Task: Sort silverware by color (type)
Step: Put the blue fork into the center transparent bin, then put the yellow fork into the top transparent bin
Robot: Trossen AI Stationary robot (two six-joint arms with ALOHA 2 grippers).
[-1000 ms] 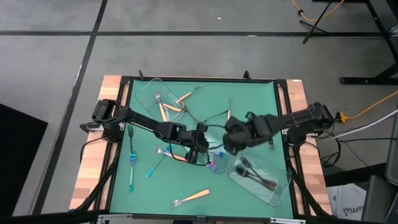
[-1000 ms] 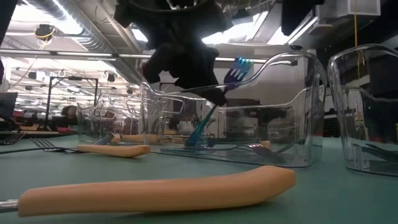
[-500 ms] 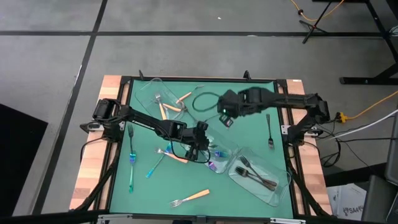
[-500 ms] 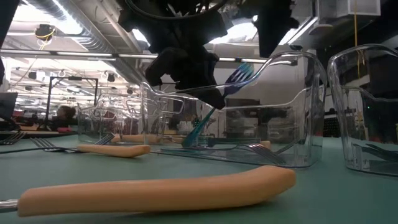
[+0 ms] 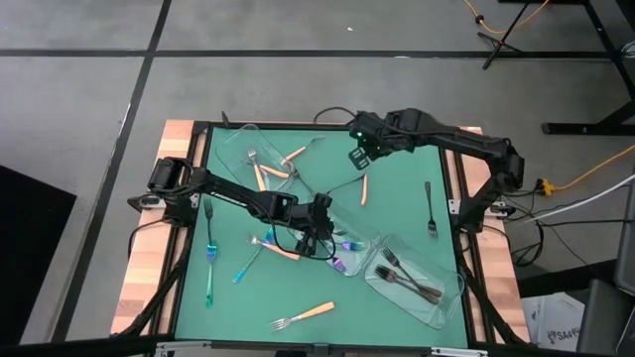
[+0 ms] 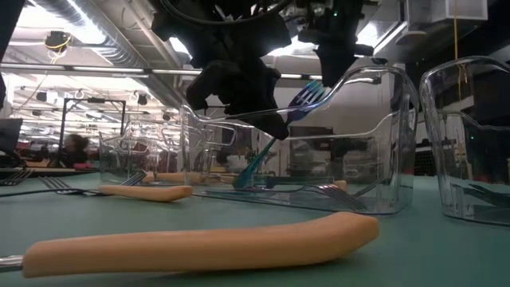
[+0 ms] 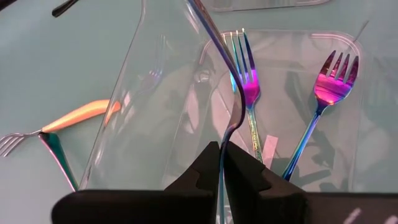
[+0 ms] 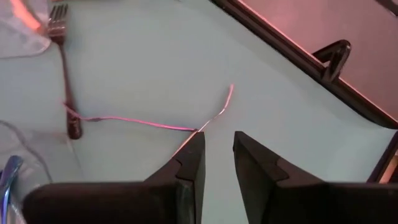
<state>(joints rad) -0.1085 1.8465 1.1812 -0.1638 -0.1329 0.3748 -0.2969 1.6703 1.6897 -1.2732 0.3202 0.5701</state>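
The left end effector (image 5: 319,230) reaches low over the middle of the green counter (image 5: 397,193), pinched narrow on a blue fork (image 6: 307,97) leaning over a clear tray (image 7: 155,124). The right end effector (image 5: 359,151) hovers near the far edge, slightly parted, empty. Other forks lie scattered.
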